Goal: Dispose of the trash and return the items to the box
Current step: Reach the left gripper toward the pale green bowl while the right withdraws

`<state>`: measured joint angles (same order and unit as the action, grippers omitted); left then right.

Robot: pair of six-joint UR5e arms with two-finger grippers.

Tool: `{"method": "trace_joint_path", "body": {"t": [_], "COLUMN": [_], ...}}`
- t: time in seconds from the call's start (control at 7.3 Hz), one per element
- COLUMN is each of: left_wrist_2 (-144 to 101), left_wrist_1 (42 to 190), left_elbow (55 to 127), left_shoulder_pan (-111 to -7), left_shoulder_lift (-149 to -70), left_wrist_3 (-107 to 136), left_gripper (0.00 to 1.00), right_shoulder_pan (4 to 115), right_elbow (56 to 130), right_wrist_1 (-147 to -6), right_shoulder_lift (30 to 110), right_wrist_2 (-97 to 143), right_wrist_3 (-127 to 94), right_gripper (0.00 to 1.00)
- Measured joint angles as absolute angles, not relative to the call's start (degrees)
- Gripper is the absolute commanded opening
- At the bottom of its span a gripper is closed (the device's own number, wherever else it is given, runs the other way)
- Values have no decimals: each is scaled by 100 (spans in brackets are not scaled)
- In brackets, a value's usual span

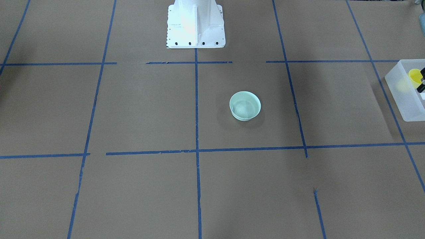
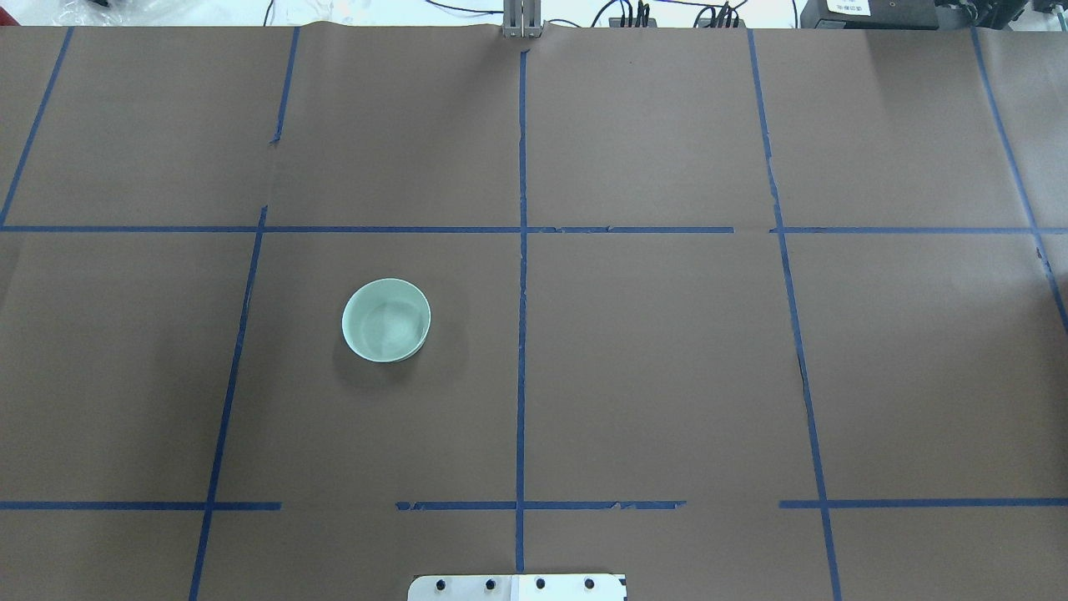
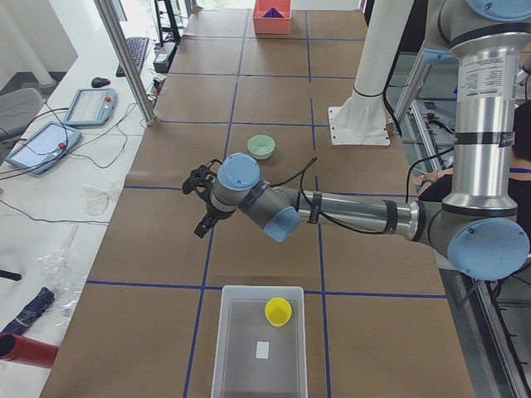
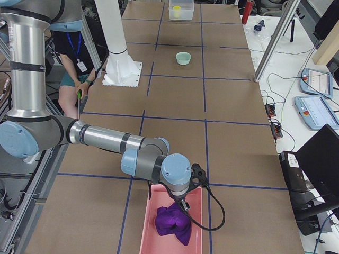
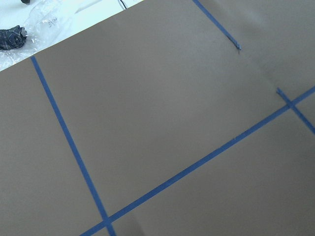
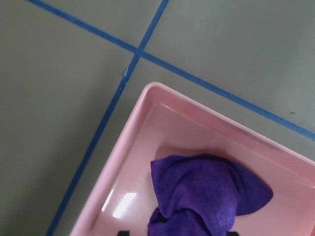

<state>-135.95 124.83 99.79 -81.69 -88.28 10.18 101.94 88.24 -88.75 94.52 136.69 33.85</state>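
Note:
The pale mint-green bowl (image 1: 245, 105) stands upright and empty on the brown table, left of centre in the overhead view (image 2: 386, 320). The yellow cup (image 3: 278, 311) stands inside the frosted-white box (image 3: 226, 348) at the table's left end; both also show in the front view, cup (image 1: 415, 77) and box (image 1: 403, 99). My left gripper (image 3: 202, 207) hovers above bare table between box and bowl; I cannot tell if it is open. My right gripper (image 4: 184, 203) hangs over a pink tray (image 6: 147, 128) holding a purple cloth (image 6: 206, 191), its fingertips apart at the wrist view's bottom edge.
The white robot base (image 1: 196, 26) stands at the table's near-middle edge. Blue tape lines grid the brown paper. A metal post (image 3: 124, 58) and tablets (image 3: 87, 106) sit off the operators' side. A person (image 4: 71, 63) stands behind the robot.

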Motion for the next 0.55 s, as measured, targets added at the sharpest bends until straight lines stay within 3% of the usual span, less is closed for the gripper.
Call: {"method": "trace_joint_path", "body": {"t": [0.55], "left_wrist_2": [-12276], "left_wrist_1": [11896], "left_elbow": [11097], "left_shoulder_pan": [-6215], "left_shoulder_lift": [-9592], "left_wrist_3": [4521], "left_gripper": [100], "right_shoulder_pan": [9616], "right_elbow": [9031], "right_wrist_1": [-7572], "right_shoulder_lift": [9480], "right_wrist_2": [13865], "right_wrist_3": [928], "right_gripper": [100]}}
